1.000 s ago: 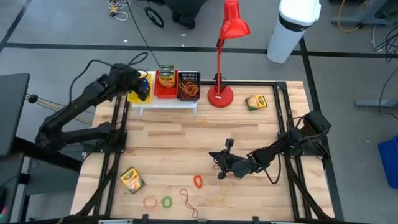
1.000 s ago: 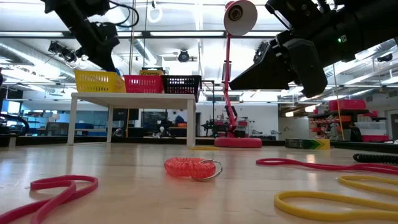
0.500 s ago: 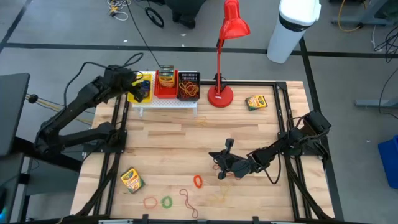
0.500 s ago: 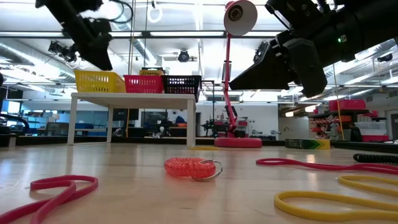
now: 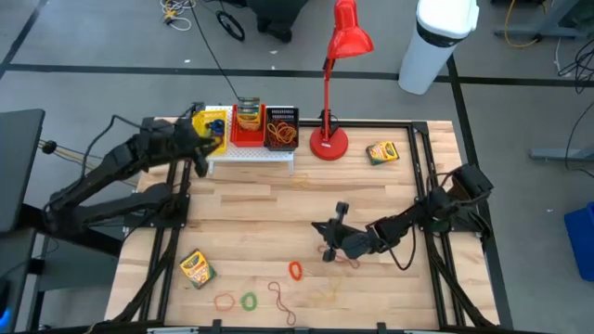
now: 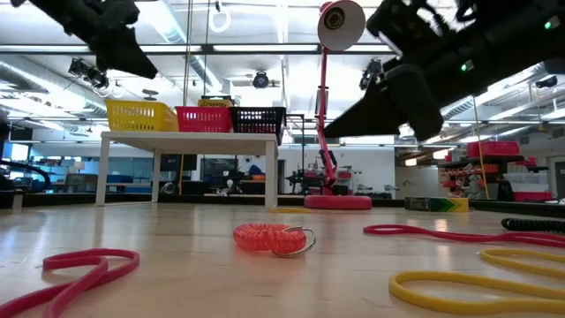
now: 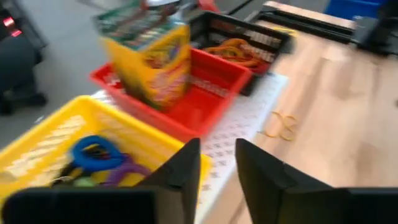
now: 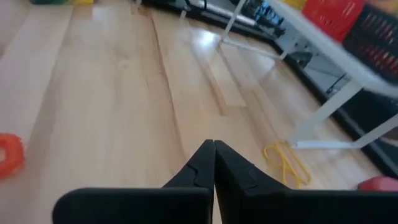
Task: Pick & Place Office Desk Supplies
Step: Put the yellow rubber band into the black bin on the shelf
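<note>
- Broadly, mid-sort on the wooden table (image 5: 278, 199): some supplies already binned on the white rack (image 5: 251, 156) at the far edge, several not yet collected.
- Left gripper (image 7: 217, 146) just beside the yellow basket (image 7: 37, 155), fingers slightly parted, nothing between them; probably a drop-off just finished.
- Right gripper (image 8: 214, 144) low over mid-table, fingers pressed together, gripping nothing visible.
- One crayon box (image 7: 149, 59) upright in the red basket (image 7: 211, 87); another (image 5: 196, 267) loose near the front left, a third (image 5: 381, 152) beside the lamp base.
- Rubber bands (image 5: 249, 301) scattered along the front edge.
- Next, likely: spread the right fingers, then descend onto a nearby band.
</note>
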Tool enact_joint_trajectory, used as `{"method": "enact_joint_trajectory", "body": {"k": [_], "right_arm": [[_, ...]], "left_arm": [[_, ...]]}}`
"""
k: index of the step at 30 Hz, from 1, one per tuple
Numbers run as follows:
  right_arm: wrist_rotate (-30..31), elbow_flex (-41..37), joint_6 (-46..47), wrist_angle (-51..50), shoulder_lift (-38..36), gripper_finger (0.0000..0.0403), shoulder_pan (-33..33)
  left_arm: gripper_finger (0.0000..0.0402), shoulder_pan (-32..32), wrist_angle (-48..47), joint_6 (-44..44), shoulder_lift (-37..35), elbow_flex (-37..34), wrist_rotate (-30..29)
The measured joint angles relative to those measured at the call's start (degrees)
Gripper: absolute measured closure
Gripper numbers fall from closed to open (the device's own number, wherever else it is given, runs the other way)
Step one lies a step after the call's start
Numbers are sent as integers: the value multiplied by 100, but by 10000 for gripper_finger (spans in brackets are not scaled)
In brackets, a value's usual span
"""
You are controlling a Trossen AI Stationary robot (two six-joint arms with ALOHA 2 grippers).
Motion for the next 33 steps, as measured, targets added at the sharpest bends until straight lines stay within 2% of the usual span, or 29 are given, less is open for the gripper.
{"method": "enact_joint_trajectory", "body": {"k": [5,11,16,18,23,25,28,33], "right_arm": [[-260,-256,208,282,0,398,-280],[-731,-284,445,378,-26,400,-697],[-1256,-286,716,138,-26,400,-1433],[-1596,-270,725,81,-26,401,-1703],[-2489,102,892,-700,-26,400,-2421],[-2643,268,966,-1089,-26,397,-2641],[-2715,555,1020,-1611,-26,378,-2810],[-3085,992,1024,-2260,-24,307,-3006]], "left_arm": [[344,-806,814,17,-251,-676,-57],[382,-1612,2512,597,-59,-1207,-104],[391,-2124,3911,840,393,-1586,-858],[391,-2274,4473,1142,587,-1787,-965],[391,-2476,6430,1420,1165,-2444,-458],[391,-2478,7296,1338,1420,-2703,-357],[392,-2440,8037,1266,1711,-2966,-337],[392,-2376,8140,1293,1993,-2993,-439]]}}
